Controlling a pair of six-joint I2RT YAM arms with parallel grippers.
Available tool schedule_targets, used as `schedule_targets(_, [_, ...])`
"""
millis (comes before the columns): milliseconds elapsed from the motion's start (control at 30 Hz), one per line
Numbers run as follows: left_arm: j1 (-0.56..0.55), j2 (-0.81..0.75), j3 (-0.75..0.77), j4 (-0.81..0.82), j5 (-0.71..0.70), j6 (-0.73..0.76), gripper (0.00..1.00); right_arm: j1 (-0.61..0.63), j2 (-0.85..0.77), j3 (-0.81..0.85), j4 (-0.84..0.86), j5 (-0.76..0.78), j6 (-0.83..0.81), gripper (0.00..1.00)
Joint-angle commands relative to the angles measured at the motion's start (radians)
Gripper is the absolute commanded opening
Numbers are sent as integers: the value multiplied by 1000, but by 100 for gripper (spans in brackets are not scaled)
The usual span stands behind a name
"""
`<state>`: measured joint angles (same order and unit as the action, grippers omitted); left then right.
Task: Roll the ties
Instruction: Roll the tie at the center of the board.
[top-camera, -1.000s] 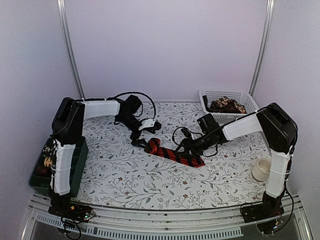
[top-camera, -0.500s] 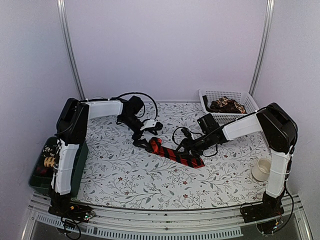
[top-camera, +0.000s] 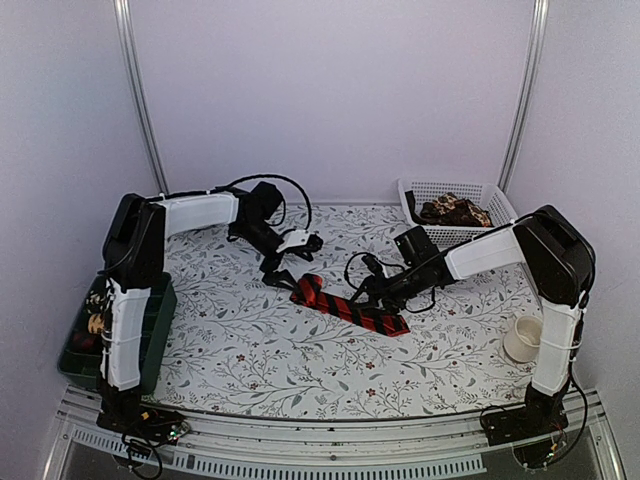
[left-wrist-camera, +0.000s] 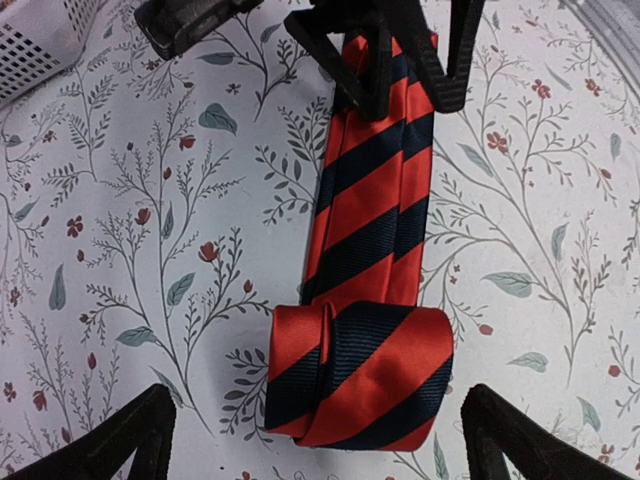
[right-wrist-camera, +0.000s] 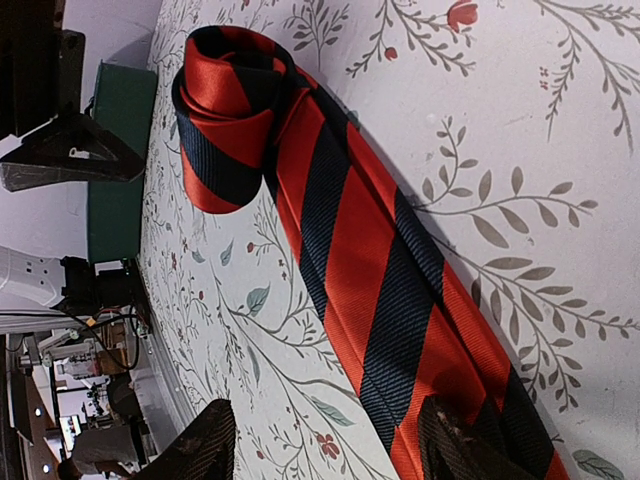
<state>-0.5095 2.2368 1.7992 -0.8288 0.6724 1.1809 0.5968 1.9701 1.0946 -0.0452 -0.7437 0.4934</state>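
Observation:
A red tie with black diagonal stripes lies flat on the flowered table, its left end rolled into a small coil. My left gripper is open, and its fingers stand on either side of the coil without touching it. My right gripper is open over the flat strip. One of its fingers is on the tie and the other stands beside it over the table. The right gripper's fingers also show at the top of the left wrist view.
A white basket at the back right holds brown-patterned ties. A green box stands at the left edge. A white cup stands at the right by the right arm's base. Black cables loop near both wrists.
The left arm has shifted a little, its wrist now slightly farther back. The tie and the right arm look unchanged.

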Motion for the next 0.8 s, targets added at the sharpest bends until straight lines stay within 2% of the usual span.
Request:
schedule_targets(0, [2, -48, -2, -16, 38, 10, 100, -7, 55, 24, -6, -19, -1, 62])
schedule_targets(200, [-30, -45, -36, -19, -51, 12, 100, -6, 52, 23, -5, -23, 0, 62])
schedule_targets(433, [-58, -86, -152, 150, -180, 6, 100, -6, 47, 16, -1, -27, 2, 62])
schedule_targets(767, [-76, -89, -223, 290, -247, 14, 100, -6, 45, 13, 3, -31, 0, 62])
